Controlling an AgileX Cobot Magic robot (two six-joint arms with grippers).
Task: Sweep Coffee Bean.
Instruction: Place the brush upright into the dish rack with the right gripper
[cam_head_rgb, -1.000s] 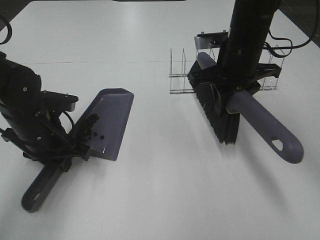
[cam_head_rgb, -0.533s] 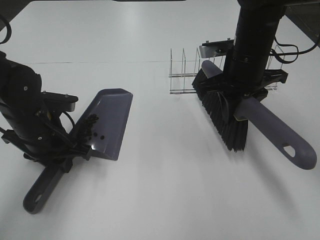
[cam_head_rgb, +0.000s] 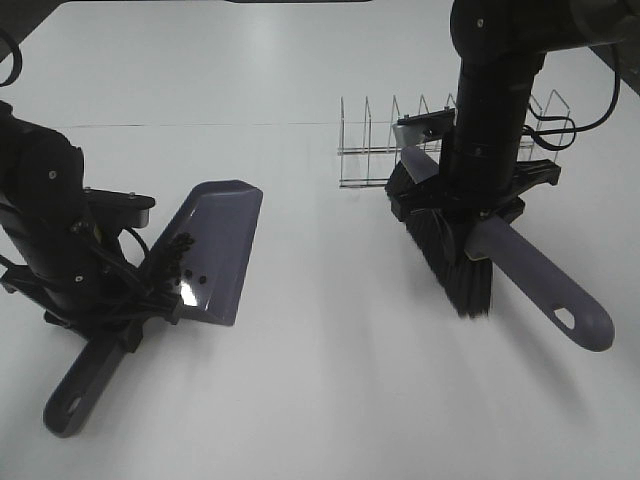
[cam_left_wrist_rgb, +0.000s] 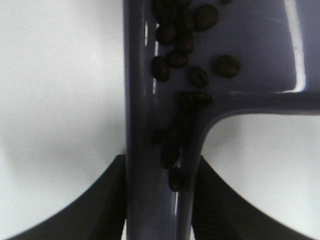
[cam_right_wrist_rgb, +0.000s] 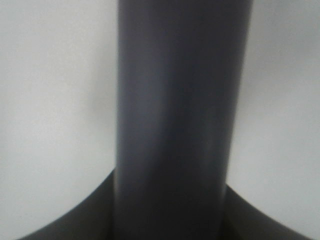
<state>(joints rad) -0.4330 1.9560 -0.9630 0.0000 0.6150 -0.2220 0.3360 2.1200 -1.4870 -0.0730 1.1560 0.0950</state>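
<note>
The white table (cam_head_rgb: 330, 400) fills the exterior high view and carries all the equipment. The purple brush (cam_head_rgb: 540, 285) is held up at about 3 o'clock over the table, with its black bristles facing the centre and its handle end pointing toward 5 o'clock. Whether the bristles touch the surface cannot be determined. The purple dustpan (cam_head_rgb: 222, 240) sits at about 8 o'clock, well apart from the brush, with its open lip toward 1 o'clock and its handle toward 7 o'clock. A clear wire rack (cam_head_rgb: 365, 150) stands at 1 o'clock, just behind the brush head. The right gripper (cam_right_wrist_rgb: 172, 200) has its jaws clamped on the brush handle. The left gripper (cam_left_wrist_rgb: 161, 172) has its jaws pinching the dustpan handle from both sides. The coffee bean (cam_left_wrist_rgb: 186, 47) scatter lies inside the dustpan, collected against its rear wall and spilling into the handle channel. No loose beans are visible on the table, so sweeping appears complete. The probable remainder is to set the tools down or to empty the pan.
</note>
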